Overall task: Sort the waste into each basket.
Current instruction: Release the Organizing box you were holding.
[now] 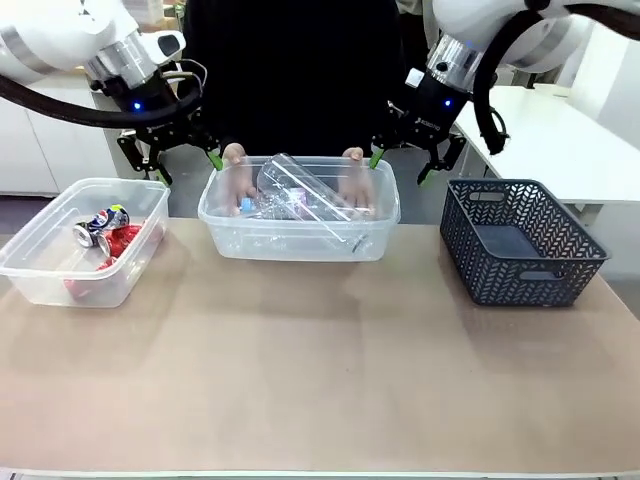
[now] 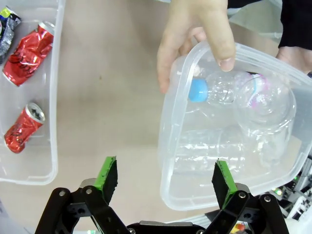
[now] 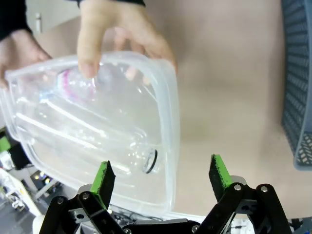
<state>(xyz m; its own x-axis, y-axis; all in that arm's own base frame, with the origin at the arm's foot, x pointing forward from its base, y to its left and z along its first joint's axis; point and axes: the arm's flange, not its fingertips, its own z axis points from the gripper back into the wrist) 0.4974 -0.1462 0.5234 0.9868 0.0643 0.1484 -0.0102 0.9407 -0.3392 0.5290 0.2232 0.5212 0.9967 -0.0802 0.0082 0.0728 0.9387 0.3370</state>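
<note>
**Both grippers open above the bottle tub while a person held it**

You had a tan tabletop (image 1: 320,380) in front of you, with white cabinets behind on the left and a white table behind on the right. Three containers stood in a row toward the far side. On the left sat a clear tub (image 1: 40,265) holding crushed cans: red cans (image 2: 28,51) and a blue-silver can (image 1: 103,219) lying together. In the middle sat a second clear tub (image 1: 300,240) filled with clear plastic bottles (image 1: 300,195), one of them with a blue cap (image 2: 198,90) and a pink-banded label. On the right stood a dark grey lattice basket (image 1: 520,250).

A person in dark clothing stood at the far side, and you could see the person's hands (image 1: 235,160) gripping the far rim of the middle tub at both corners, thumbs hooked over the edge.

Your left gripper (image 1: 187,168) hung above the gap between the left tub and the middle tub, jaws spread wide and holding nothing. Your right gripper (image 1: 400,168) hung above the middle tub's right end, likewise spread apart and empty. In each wrist view the green pads (image 2: 108,174) stood well apart, with the middle tub's near rim below them.
</note>
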